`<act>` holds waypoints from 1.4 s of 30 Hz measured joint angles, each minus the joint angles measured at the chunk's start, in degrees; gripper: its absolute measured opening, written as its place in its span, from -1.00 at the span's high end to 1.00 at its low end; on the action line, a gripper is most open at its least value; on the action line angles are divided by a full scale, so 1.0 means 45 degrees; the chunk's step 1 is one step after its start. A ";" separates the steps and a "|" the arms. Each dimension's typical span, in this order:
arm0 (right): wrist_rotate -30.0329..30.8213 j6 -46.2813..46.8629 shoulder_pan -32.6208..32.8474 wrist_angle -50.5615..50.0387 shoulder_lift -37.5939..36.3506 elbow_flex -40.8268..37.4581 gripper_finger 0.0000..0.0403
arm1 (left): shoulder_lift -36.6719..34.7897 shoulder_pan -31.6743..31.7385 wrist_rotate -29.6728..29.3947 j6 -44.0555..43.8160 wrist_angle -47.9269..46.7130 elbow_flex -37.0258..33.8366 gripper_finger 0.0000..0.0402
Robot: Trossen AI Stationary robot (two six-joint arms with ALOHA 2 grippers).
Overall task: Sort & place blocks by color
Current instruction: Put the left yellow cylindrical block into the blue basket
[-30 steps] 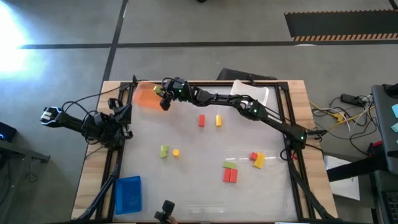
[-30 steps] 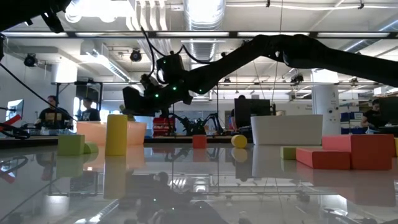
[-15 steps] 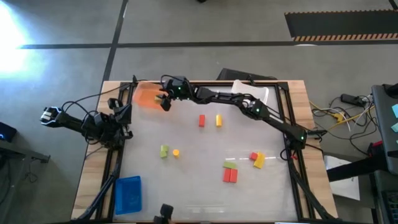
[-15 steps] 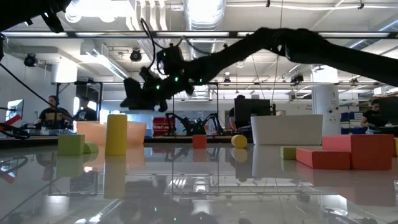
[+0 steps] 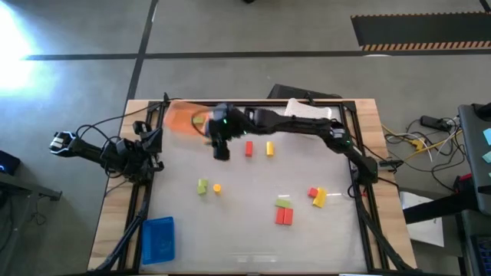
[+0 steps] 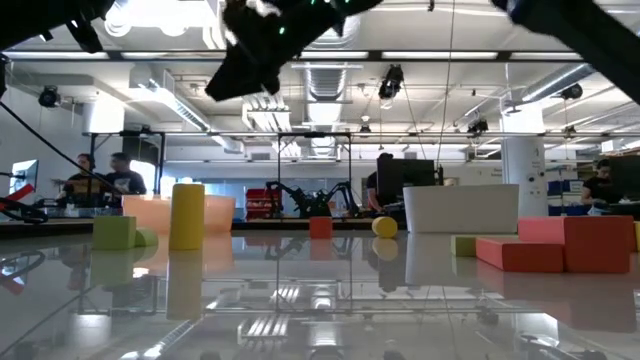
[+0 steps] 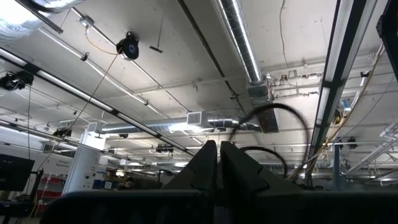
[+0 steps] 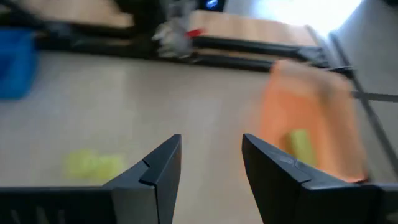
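Since a second earlier, the right gripper had swung away from the orange tray toward 5 o'clock and risen, its fingers apart and empty. One green block lay inside that tray. Remaining blocks stayed scattered on the table, mostly at 4 o'clock. Over the table's 9 o'clock edge, the left gripper waited with fingers together.

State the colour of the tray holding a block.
Orange; the tray holds a yellow-green block, clearest in the right wrist view.
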 joint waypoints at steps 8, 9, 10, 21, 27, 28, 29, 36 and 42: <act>0.1575 0.0666 0.1629 0.2231 -0.3799 -0.6131 0.22 | 0.0320 0.0005 0.0082 -0.0665 -0.0121 0.0024 0.97; 0.1804 0.0783 0.1840 0.2855 -0.4287 -0.6951 0.22 | 0.0393 0.0001 0.0096 -0.0683 -0.0117 0.0072 0.97; 0.2009 0.0864 0.2045 0.3495 -0.4763 -0.7855 0.22 | 0.0496 0.0004 0.0115 -0.0690 -0.0103 0.0132 0.97; 0.2871 0.0499 0.3062 1.0023 -0.9549 -1.5741 0.27 | 0.2094 0.0000 0.0170 -0.1855 -0.0109 0.0700 0.97; 0.2968 -0.0212 0.3018 1.1417 -1.2029 -1.8565 0.31 | 0.3359 0.0000 0.0248 -0.4200 -0.0101 0.1009 0.97; 0.2968 -0.0470 0.3009 1.1482 -1.2452 -1.8869 0.32 | 0.3674 0.0000 0.0249 -0.4440 -0.0110 0.1133 0.97; 0.2973 -0.0658 0.3004 1.1495 -1.2866 -1.9133 0.33 | 0.3964 0.0000 0.0250 -0.4681 -0.0111 0.1314 0.97; 0.3002 -0.1435 0.2970 1.1764 -1.5452 -2.0179 0.41 | 0.6227 -0.0006 -0.0001 -0.5992 -0.0905 0.3079 0.97; 0.2997 -0.1559 0.2975 1.1720 -1.6638 -2.0767 0.47 | 0.6984 0.0005 -0.0884 -0.8838 -0.7274 0.5443 0.97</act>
